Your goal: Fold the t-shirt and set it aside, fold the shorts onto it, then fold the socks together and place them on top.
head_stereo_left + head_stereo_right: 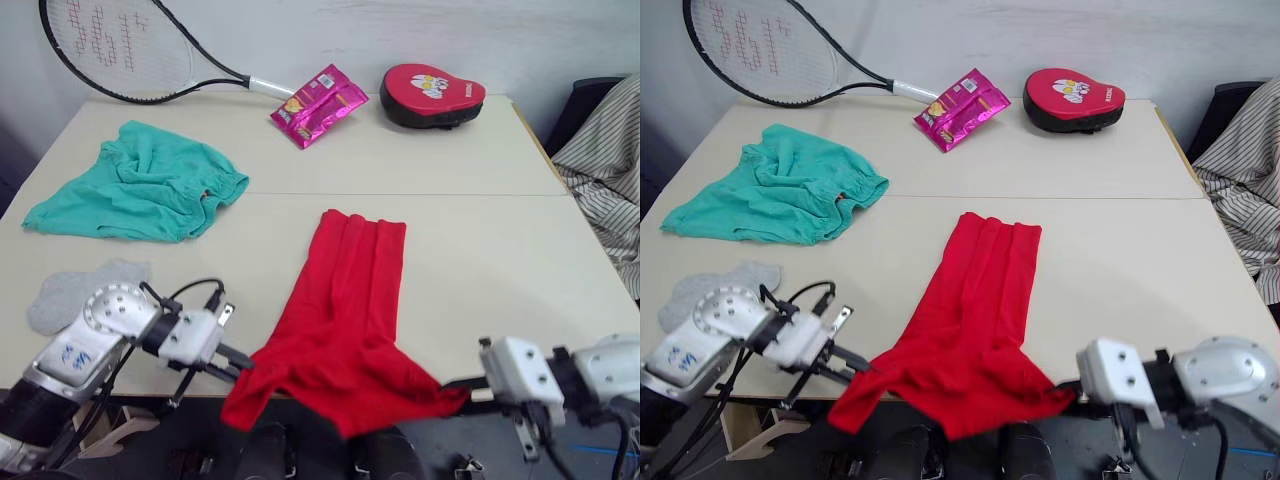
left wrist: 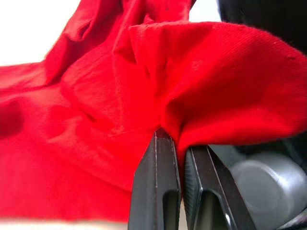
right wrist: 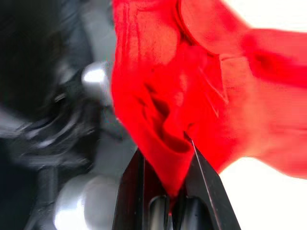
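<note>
The red t-shirt (image 1: 345, 300) lies bunched lengthwise on the table's near half, its lower part hanging over the front edge. My left gripper (image 1: 243, 364) is shut on the shirt's near left corner, and my right gripper (image 1: 455, 385) is shut on its near right corner; red cloth (image 2: 192, 86) bulges just past the pinching fingers, and the right wrist view shows cloth (image 3: 172, 143) clamped between them too. The teal shorts (image 1: 140, 185) lie crumpled at the left. A light-grey sock (image 1: 80, 290) rests near the front left edge, behind my left arm.
At the table's back lie a tennis racket (image 1: 130, 50), a pink snack packet (image 1: 318, 104) and a red padded mitt (image 1: 432, 94). Striped cloth (image 1: 605, 180) hangs off a chair at the right. The table (image 1: 480, 240) is bare right of the shirt.
</note>
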